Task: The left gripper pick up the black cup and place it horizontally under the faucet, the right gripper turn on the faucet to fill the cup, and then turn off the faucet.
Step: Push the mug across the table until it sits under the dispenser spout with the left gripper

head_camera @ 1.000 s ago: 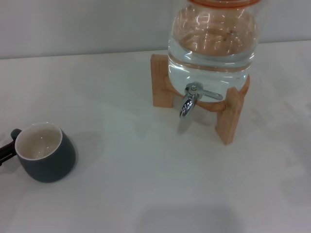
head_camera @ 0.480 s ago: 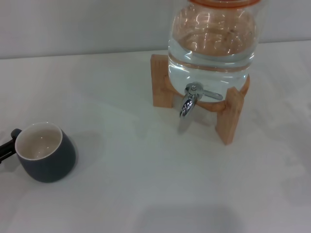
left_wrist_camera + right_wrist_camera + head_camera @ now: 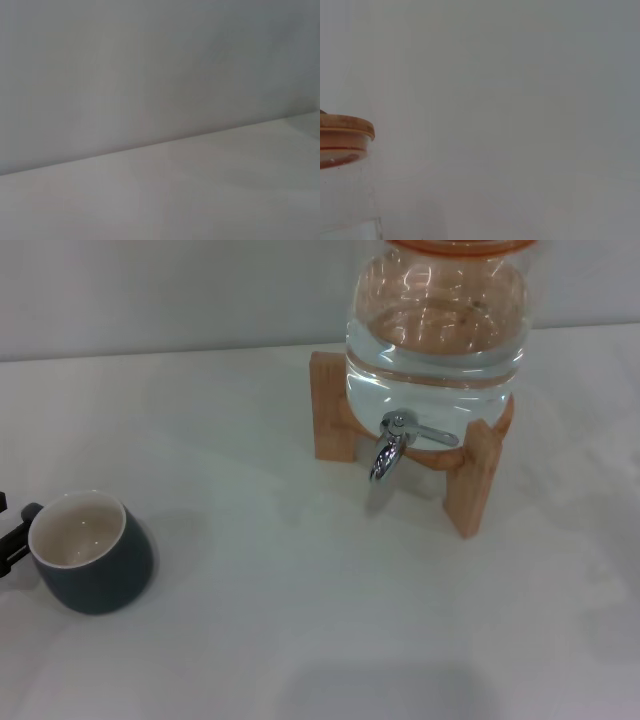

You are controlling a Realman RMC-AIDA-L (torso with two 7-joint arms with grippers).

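The black cup (image 3: 100, 570) stands upright on the white table at the front left in the head view, its cream inside showing and its small handle pointing left. Only a black tip of my left gripper (image 3: 8, 532) shows at the left edge, right beside the handle. The chrome faucet (image 3: 388, 450) sticks out of the front of the clear water jar (image 3: 437, 330), with its thin lever pointing right. The cup is far to the left of the faucet. My right gripper is out of view. The left wrist view shows only table and wall.
The jar sits on a wooden stand (image 3: 470, 480) at the back right of the white table (image 3: 300, 620). Its wooden lid (image 3: 342, 132) shows in the right wrist view. A grey wall runs behind the table.
The cup has shifted slightly to the left. A second small black bit of the left gripper now shows at the left edge above the handle.
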